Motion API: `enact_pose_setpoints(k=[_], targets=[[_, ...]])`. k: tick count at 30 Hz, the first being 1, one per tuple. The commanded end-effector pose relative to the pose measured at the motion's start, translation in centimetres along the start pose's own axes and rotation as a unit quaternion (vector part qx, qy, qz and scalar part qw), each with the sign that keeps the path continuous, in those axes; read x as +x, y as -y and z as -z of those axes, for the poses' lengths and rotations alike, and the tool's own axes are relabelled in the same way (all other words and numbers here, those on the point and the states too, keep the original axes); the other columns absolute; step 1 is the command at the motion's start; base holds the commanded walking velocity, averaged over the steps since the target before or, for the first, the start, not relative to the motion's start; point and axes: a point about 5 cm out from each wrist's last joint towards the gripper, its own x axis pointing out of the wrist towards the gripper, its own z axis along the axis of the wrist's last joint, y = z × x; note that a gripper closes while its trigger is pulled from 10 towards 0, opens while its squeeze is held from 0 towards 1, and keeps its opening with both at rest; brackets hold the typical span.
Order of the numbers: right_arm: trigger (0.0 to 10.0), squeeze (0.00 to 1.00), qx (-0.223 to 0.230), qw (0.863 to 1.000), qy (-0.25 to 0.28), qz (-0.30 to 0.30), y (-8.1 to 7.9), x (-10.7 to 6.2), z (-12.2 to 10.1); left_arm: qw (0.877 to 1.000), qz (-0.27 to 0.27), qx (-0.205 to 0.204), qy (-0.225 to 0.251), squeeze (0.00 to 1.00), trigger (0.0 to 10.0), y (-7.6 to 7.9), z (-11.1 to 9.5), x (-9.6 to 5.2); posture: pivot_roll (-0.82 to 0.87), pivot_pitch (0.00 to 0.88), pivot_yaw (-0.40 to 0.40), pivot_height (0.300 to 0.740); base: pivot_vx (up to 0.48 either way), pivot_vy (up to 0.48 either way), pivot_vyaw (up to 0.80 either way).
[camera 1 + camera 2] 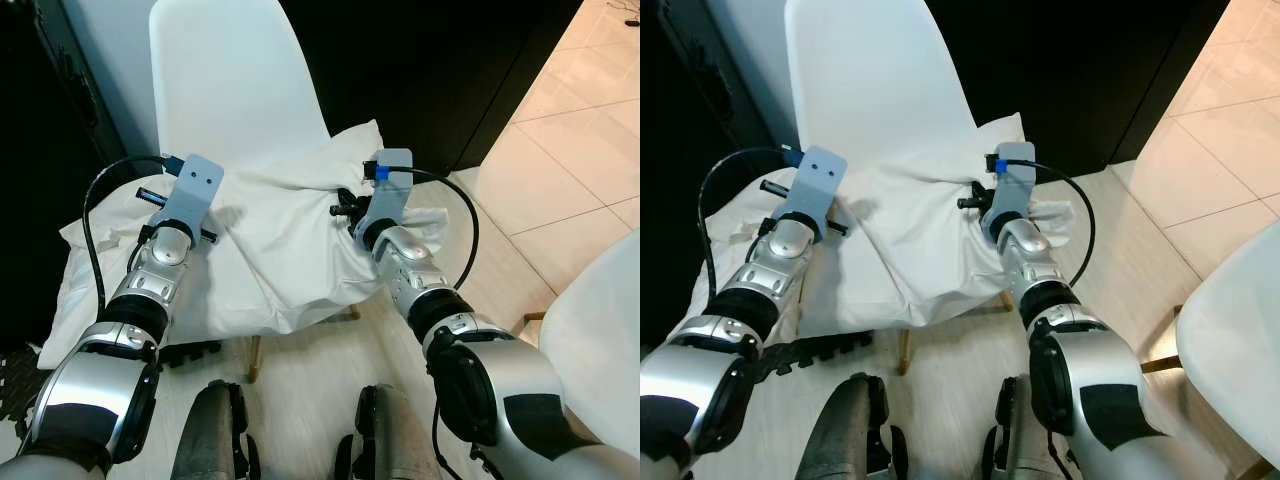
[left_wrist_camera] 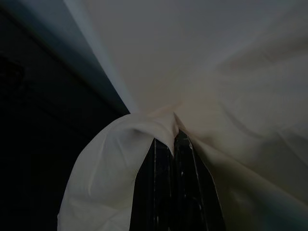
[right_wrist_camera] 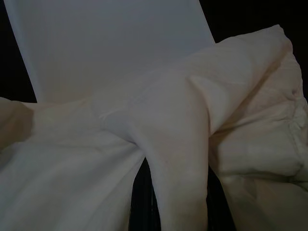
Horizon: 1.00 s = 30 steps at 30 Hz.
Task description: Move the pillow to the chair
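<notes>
Pale tiled floor (image 1: 590, 110); dark cabinet (image 1: 440, 70) behind

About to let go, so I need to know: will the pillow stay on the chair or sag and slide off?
The pillow looks soft and floppy: it drapes over the chair seat, both ends hanging past the edges. It probably sags further once released. The left gripper pinches a fold and fabric wraps the right gripper, so it bunches easily. Sliding seems unlikely.
</notes>
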Motion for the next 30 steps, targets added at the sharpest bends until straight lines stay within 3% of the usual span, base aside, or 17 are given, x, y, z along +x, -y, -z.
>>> enact_pose_setpoints(k=[1, 8, 9, 10, 21, 25, 26, 27, 29, 30], targets=[[10.0, 0.0, 0.0, 1.0, -0.015, -0.011, -0.4, -0.2, 0.9, 1.0, 0.009, 0.015, 0.009, 0.0, 10.0, 0.2, -0.4, 0.2, 0.12, 0.24, -0.046, 0.607, 0.0, 0.0, 0.0], [10.0, 0.01, -0.004, 1.0, -0.022, -0.011, -0.7, -0.2, 1.3, 1.0, 0.005, 0.01, -0.004, 0.0, 10.0, 0.3, -0.2, 0.2, 0.12, 0.24, -0.049, 0.607, 0.0, 0.0, 0.0], [10.0, 1.0, -0.004, 1.0, -0.022, -0.013, -0.8, -0.2, 1.3, 1.0, 0.002, 0.005, -0.007, 0.44, 10.0, 0.3, -0.2, 0.2, 0.12, 0.24, -0.05, 0.607, 0.0, 0.0, 0.0], [10.0, 1.0, -0.004, 1.0, -0.021, -0.015, -0.8, -0.1, 1.2, 1.0, -0.001, 0.0, -0.01, 1.0, 10.0, 0.1, -0.1, 0.2, 0.12, 0.24, -0.05, 0.607, 0.0, 0.0, 0.0], [10.0, 1.0, -0.018, 1.0, -0.012, 0.001, -0.9, 0.3, 0.2, 0.999, -0.029, -0.007, -0.019, 1.0, 10.0, -1.1, 0.0, 0.4, 0.12, 0.234, -0.058, 0.607, 0.0, 0.0, 0.0], [10.0, 1.0, -0.059, 0.997, -0.056, 0.015, -0.8, 0.3, 0.9, 0.999, -0.039, -0.008, -0.014, 1.0, 10.0, -1.5, -0.1, 0.4, 0.13, 0.229, -0.062, 0.607, 0.0, 0.0, 0.0], [10.0, 0.37, -0.067, 0.996, -0.063, 0.015, -0.7, 0.2, 1.1, 0.999, -0.04, -0.006, -0.014, 1.0, 10.0, -1.6, 0.0, 0.4, 0.13, 0.228, -0.062, 0.607, 0.0, 0.0, 0.0], [10.0, 0.0, -0.072, 0.995, -0.065, 0.015, -0.7, 0.2, 1.2, 0.999, -0.041, -0.004, -0.015, 1.0, 10.0, -1.7, 0.1, 0.3, 0.13, 0.225, -0.061, 0.607, 0.0, 0.0, 0.0], [10.0, 0.0, -0.074, 0.995, -0.062, 0.016, -0.6, 0.1, 1.2, 0.999, -0.042, -0.004, -0.017, 1.0, 10.0, -1.8, 0.3, 0.2, 0.13, 0.225, -0.061, 0.607, 0.0, 0.0, 0.0], [10.0, 0.0, -0.074, 0.995, -0.059, 0.019, -0.5, 0.1, 1.1, 0.999, -0.043, -0.003, -0.019, 0.68, 10.0, -1.9, 0.4, 0.2, 0.13, 0.226, -0.06, 0.607, 0.0, 0.0, 0.0]])
